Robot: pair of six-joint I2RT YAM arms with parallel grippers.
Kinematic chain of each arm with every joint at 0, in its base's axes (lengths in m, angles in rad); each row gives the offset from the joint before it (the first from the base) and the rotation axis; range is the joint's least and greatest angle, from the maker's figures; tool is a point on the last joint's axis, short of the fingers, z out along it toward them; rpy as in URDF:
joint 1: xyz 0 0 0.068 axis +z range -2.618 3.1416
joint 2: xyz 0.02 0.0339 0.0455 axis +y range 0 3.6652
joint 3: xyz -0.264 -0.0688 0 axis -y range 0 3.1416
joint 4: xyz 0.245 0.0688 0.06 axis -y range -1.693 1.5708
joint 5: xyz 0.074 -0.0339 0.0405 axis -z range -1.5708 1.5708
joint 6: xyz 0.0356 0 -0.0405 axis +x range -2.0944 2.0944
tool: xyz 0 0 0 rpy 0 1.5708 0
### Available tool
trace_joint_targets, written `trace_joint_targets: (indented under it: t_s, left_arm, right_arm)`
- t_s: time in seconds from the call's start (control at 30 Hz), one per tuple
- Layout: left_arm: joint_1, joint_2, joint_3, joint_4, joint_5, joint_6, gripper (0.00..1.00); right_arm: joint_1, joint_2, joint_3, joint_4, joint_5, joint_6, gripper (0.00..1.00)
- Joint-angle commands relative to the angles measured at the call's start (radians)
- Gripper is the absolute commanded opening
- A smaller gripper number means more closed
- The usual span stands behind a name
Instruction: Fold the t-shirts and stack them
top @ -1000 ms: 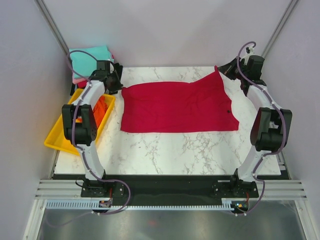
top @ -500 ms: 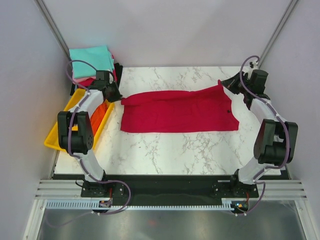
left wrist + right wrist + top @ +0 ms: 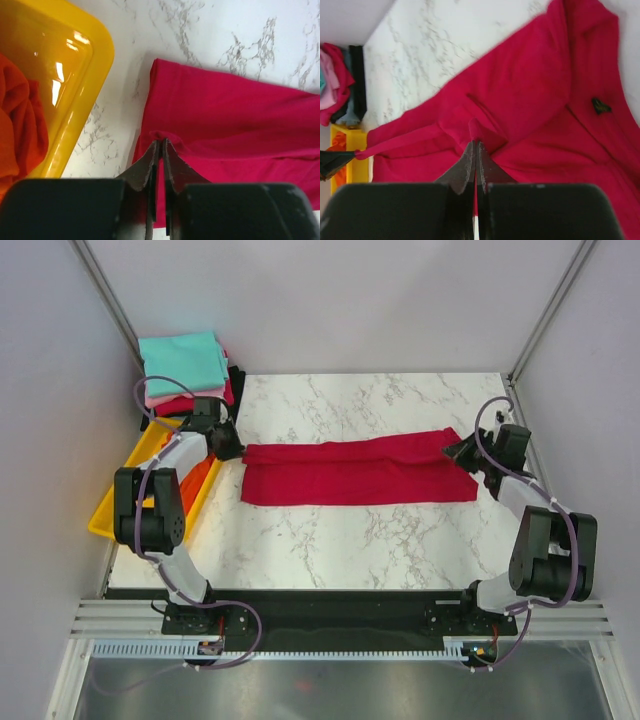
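Across the marble table (image 3: 350, 540) your two arms stretch low and wide; left gripper (image 3: 238, 450) and right gripper (image 3: 451, 452) each pinch tight the one crimson t-shirt (image 3: 350, 478).

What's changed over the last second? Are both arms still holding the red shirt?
The left gripper and the right gripper have drawn the far edge of the crimson shirt toward the near side, folding it lengthwise into a narrower band. Both stay shut on the cloth; nothing was let go. The shirt's near edge, the yellow tray with the orange shirt, and the folded stack have not moved.
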Motion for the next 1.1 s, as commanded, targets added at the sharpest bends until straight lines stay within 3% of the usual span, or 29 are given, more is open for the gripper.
trace_joint_targets:
  t_s: [0.0,0.03,0.1,0.13,0.23,0.27,0.37,0.5,0.63,0.83,0.97,1.07]
  left_arm:
    - [-0.002,-0.059,-0.042,0.016,-0.005,-0.013,0.14]
    - [-0.002,-0.062,-0.067,0.013,-0.003,-0.033,0.31]
    - [-0.002,-0.086,-0.100,-0.003,-0.030,-0.062,0.53]
    - [0.000,-0.097,-0.129,-0.014,-0.066,-0.088,0.62]
    - [0.000,-0.136,-0.169,-0.043,-0.107,-0.097,0.64]
    - [0.000,-0.149,-0.174,-0.054,-0.119,-0.100,0.64]
    - [0.002,-0.223,-0.192,-0.083,-0.164,-0.110,0.64]
    - [0.000,-0.352,-0.197,-0.106,-0.135,-0.070,0.64]
    - [-0.005,-0.481,-0.267,-0.125,0.056,-0.024,0.64]
    - [-0.015,-0.721,-0.429,-0.200,0.204,-0.004,0.64]
    - [-0.025,-0.841,-0.437,-0.287,0.181,-0.004,0.64]
    - [-0.034,-0.927,-0.463,-0.266,0.198,-0.008,0.64]
  right_arm:
    - [-0.013,-0.047,-0.076,0.023,0.091,-0.010,0.00]
    - [-0.017,-0.050,-0.105,0.018,0.127,-0.005,0.01]
    - [-0.033,-0.058,-0.148,0.008,0.148,0.006,0.07]
    - [-0.039,-0.064,-0.162,0.005,0.170,0.009,0.19]
    - [-0.048,-0.107,-0.218,-0.018,0.237,0.001,0.48]
    - [-0.051,-0.134,-0.225,-0.038,0.259,-0.003,0.53]
    - [-0.051,-0.194,-0.233,-0.069,0.320,-0.008,0.54]
    - [-0.021,-0.222,-0.177,-0.055,0.251,0.001,0.54]
    - [0.157,-0.167,-0.028,-0.163,0.358,-0.082,0.53]
    - [0.228,0.116,0.149,-0.221,0.339,-0.135,0.49]
    - [0.277,0.281,0.305,-0.293,0.317,-0.191,0.47]
    - [0.296,0.352,0.371,-0.308,0.325,-0.204,0.49]
